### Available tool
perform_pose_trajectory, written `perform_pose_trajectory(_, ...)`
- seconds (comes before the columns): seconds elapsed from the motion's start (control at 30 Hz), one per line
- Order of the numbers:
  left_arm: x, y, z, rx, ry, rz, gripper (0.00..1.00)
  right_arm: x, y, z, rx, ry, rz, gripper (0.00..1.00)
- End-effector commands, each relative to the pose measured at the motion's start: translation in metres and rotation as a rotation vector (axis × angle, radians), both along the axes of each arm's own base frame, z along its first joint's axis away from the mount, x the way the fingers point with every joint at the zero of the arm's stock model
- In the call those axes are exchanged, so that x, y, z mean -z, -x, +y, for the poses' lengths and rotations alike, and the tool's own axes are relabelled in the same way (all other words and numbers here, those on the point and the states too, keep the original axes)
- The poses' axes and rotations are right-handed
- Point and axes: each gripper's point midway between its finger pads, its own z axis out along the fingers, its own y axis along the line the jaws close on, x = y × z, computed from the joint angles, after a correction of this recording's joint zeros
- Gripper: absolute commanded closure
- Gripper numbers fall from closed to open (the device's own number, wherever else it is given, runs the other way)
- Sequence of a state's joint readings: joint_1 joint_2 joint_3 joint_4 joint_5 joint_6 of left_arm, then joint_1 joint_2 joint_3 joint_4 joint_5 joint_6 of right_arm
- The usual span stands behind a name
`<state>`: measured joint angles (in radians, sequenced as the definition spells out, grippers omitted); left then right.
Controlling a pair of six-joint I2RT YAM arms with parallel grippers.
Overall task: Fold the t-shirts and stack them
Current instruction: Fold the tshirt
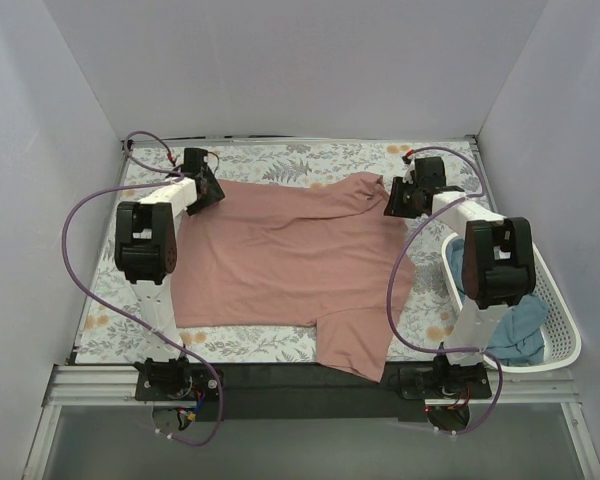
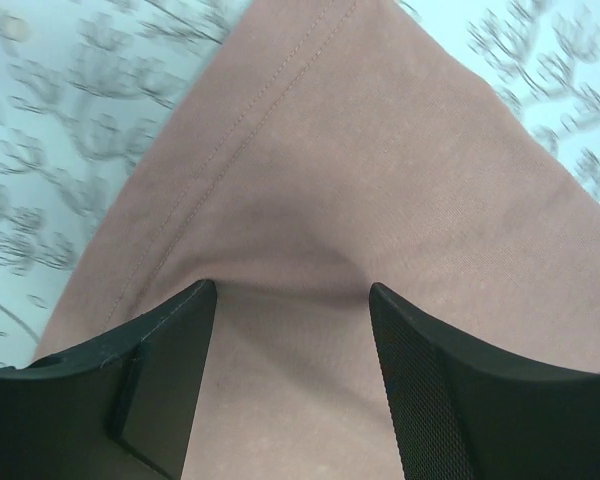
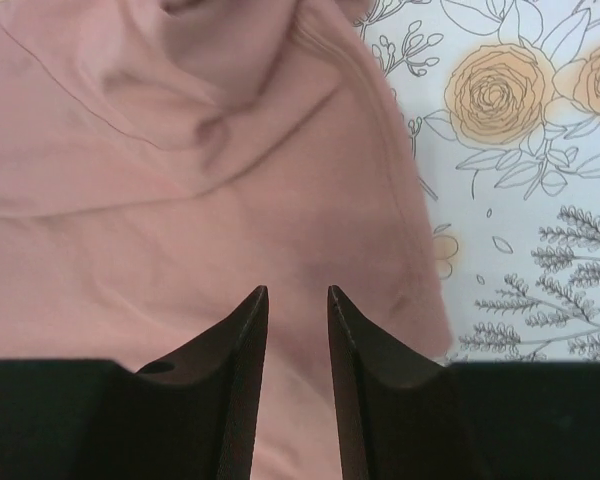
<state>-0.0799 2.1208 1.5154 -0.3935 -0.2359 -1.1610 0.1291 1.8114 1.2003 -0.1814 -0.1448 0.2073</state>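
Observation:
A dusty-pink t-shirt (image 1: 290,260) lies spread on the table, its near right part hanging over the front edge. My left gripper (image 1: 208,188) is at its far left corner. In the left wrist view that gripper (image 2: 290,288) is open, jaws wide, tips pressed on the pink cloth (image 2: 360,150) beside a stitched hem. My right gripper (image 1: 393,197) is at the far right corner, where the fabric bunches. Its jaws (image 3: 296,290) stand open by a narrow gap over the pink cloth (image 3: 160,200). A teal-blue t-shirt (image 1: 515,335) lies crumpled in the basket.
A floral-patterned cloth (image 1: 280,160) covers the table under the shirt. A white slotted basket (image 1: 565,330) stands at the right edge next to the right arm. White walls close in the left, back and right. Purple cables loop beside both arms.

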Motion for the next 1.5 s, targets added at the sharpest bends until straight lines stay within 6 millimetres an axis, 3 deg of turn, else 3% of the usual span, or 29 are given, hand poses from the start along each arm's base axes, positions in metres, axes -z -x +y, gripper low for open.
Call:
perform_pose_trajectory(0.0,0.043,0.036,0.037,-0.1,-0.02,0.181,0.38,0.007,-0.023,0.0,0.0,-0.055,-0.01,0.63)
perform_pose_trajectory(0.07,0.043,0.037,0.045,-0.128,-0.02,0.187,0.38,0.012,-0.03,-0.001,-0.005,-0.078,0.0,0.63)
perform_pose_trajectory(0.13,0.044,0.039,0.045,-0.135,-0.017,0.193,0.38,0.029,-0.029,0.0,-0.008,-0.098,0.042,0.63)
perform_pose_trajectory(0.17,0.045,0.043,0.06,-0.172,-0.012,0.199,0.38,0.032,-0.029,-0.002,0.007,-0.116,0.056,0.63)
perform_pose_trajectory(0.23,0.042,0.045,0.065,-0.189,-0.014,0.192,0.37,0.044,-0.022,-0.002,0.019,-0.145,0.1,0.63)
perform_pose_trajectory(0.4,0.041,0.06,0.069,-0.214,0.005,0.199,0.37,0.06,0.013,-0.024,0.11,-0.113,0.235,0.63)
perform_pose_trajectory(0.47,0.035,0.064,0.067,-0.217,0.012,0.187,0.37,0.068,0.039,-0.034,0.146,-0.084,0.307,0.63)
perform_pose_trajectory(0.57,0.032,0.067,0.064,-0.21,0.032,0.166,0.36,0.061,0.05,-0.048,0.198,-0.043,0.291,0.63)
perform_pose_trajectory(0.7,0.019,0.056,0.05,-0.164,0.109,0.117,0.32,0.029,0.027,-0.052,0.183,-0.02,0.192,0.63)
perform_pose_trajectory(0.8,0.007,0.045,0.042,-0.114,0.133,0.057,0.29,-0.001,-0.002,-0.032,0.074,-0.02,0.086,0.63)
perform_pose_trajectory(0.93,0.006,0.035,0.04,-0.087,0.136,0.044,0.28,-0.035,-0.033,0.015,-0.075,-0.063,-0.035,0.63)
perform_pose_trajectory(1.07,0.013,0.038,0.041,-0.094,0.133,0.062,0.28,-0.047,-0.057,0.063,-0.168,-0.129,-0.123,0.63)
perform_pose_trajectory(1.1,0.015,0.039,0.041,-0.094,0.131,0.067,0.28,-0.035,-0.06,0.07,-0.167,-0.15,-0.099,0.64)
perform_pose_trajectory(1.17,0.02,0.041,0.042,-0.097,0.128,0.08,0.28,-0.036,-0.07,0.088,-0.194,-0.197,-0.114,0.64)
perform_pose_trajectory(1.2,0.023,0.043,0.042,-0.097,0.126,0.088,0.28,-0.023,-0.072,0.092,-0.197,-0.215,-0.089,0.64)
perform_pose_trajectory(1.27,0.026,0.044,0.042,-0.097,0.124,0.096,0.28,-0.019,-0.077,0.104,-0.202,-0.261,-0.081,0.64)
perform_pose_trajectory(1.37,0.03,0.045,0.042,-0.096,0.126,0.104,0.28,0.0,-0.081,0.109,-0.188,-0.292,-0.052,0.64)
perform_pose_trajectory(1.47,0.033,0.043,0.041,-0.094,0.13,0.11,0.28,0.018,-0.088,0.102,-0.13,-0.263,-0.034,0.64)
